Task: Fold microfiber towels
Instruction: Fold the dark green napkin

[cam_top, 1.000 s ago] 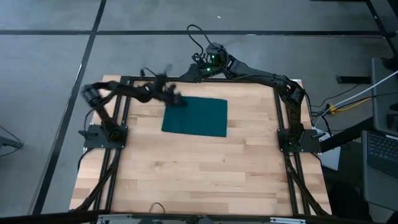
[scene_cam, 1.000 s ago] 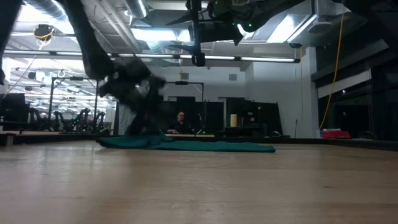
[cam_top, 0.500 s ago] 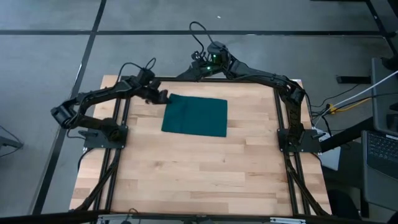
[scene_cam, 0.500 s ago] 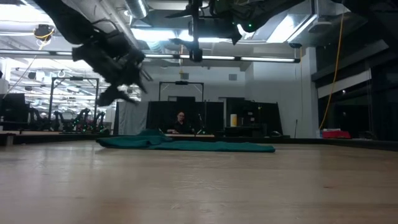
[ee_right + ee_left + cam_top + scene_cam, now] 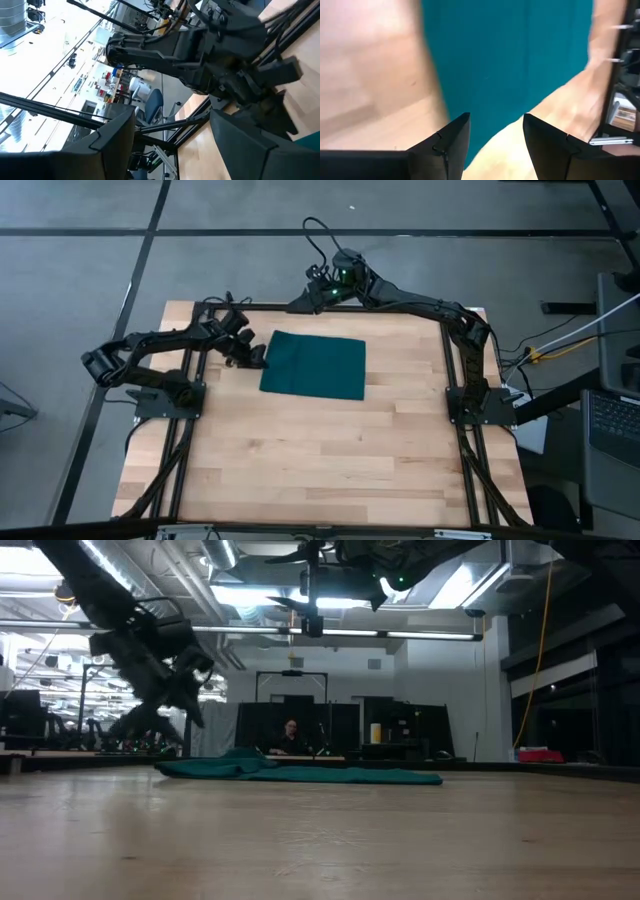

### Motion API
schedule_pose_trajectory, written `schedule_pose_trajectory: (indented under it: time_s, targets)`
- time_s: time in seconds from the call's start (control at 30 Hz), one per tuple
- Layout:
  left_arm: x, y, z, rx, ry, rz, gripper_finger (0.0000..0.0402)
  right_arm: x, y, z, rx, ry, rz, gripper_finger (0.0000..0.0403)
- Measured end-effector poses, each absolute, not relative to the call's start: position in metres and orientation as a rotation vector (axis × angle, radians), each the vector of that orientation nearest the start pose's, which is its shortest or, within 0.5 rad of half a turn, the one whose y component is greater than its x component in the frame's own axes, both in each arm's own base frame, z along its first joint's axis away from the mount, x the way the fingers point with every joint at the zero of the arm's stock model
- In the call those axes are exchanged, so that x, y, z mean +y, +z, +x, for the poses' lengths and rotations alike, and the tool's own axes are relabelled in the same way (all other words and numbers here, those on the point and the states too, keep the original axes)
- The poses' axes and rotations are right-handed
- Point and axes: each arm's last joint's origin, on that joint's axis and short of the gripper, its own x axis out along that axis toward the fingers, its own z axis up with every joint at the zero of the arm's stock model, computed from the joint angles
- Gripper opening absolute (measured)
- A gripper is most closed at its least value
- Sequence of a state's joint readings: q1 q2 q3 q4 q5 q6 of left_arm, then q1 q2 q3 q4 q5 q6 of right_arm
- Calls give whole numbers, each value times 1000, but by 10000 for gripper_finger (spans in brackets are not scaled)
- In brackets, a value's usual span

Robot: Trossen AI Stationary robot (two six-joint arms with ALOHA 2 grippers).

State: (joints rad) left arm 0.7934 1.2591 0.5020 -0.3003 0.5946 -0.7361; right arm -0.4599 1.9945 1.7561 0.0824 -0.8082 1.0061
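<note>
No lettering or label legible anywhere; distant room signs perhaps too small.

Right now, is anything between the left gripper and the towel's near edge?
No. In the high view the open left gripper hovers just beside the towel, with only bare table between them.

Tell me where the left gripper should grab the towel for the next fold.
Probably the left edge of the towel, near a corner, coming in from the left. The towel lies flat on the table, and the open left gripper hangs just beside that edge, the wrist view looking along the cloth.
</note>
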Motion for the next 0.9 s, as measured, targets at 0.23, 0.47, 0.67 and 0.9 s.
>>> schedule_pose_trajectory:
  time_s: [0.23,0.47,0.67,0.9]
  targets:
    - [124,134,143,823,565,-1387,180,-188,331,428,298,266,1091,262]
    - [125,133,142,827,597,-1354,180,-185,331,430,306,282,1090,262]
    - [125,131,143,838,606,-1355,180,-185,333,430,286,278,1081,262]
    - [121,127,153,853,570,-1363,180,-192,340,428,204,264,1038,262]
